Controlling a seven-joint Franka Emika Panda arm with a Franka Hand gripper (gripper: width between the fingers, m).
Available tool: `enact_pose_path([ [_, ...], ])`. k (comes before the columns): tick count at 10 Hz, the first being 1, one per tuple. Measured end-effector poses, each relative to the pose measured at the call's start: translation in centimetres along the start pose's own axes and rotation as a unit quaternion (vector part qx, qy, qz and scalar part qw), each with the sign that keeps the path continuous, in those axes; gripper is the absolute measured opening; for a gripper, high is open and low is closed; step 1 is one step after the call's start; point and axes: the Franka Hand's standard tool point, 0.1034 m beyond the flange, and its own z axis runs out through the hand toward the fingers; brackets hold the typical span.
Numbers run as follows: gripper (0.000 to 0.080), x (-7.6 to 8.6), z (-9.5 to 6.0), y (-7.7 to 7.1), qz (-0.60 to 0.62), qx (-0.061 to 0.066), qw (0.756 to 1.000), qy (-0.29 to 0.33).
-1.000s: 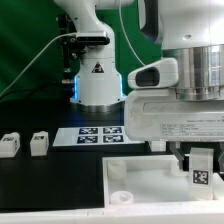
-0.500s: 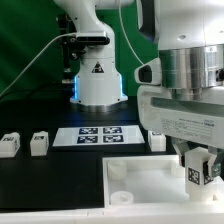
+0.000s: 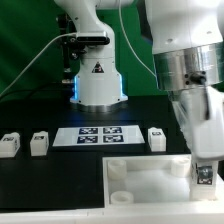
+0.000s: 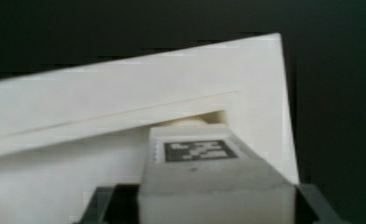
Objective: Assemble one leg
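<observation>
My gripper is at the exterior view's right, low over the near right corner of the large flat white panel. It is shut on a white leg whose tag faces the camera. In the wrist view the leg fills the space between my two dark fingers, over a corner of the panel. A corner hole shows just beyond the leg's end. Whether the leg touches the panel cannot be told.
Two more legs stand at the exterior view's left, and a third stands behind the panel. The marker board lies in front of the robot base. The panel has a round hole near its left corner.
My gripper has turned in place with the leg in it, low over the panel's right corner.
</observation>
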Motion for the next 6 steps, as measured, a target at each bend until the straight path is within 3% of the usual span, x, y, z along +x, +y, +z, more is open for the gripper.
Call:
enact_pose_path([
  [3,0.0295,0.20,-0.06,0.01,0.083,0.008,0.996,0.003],
  [4,0.0354,0.18,-0.02,0.06,0.071,0.007,0.997,0.003],
  [5,0.0491,0.18,0.04,0.11,0.053,0.007,0.999,0.003],
  [6,0.0491,0.11,0.08,0.20,0.028,0.006,1.000,0.003],
])
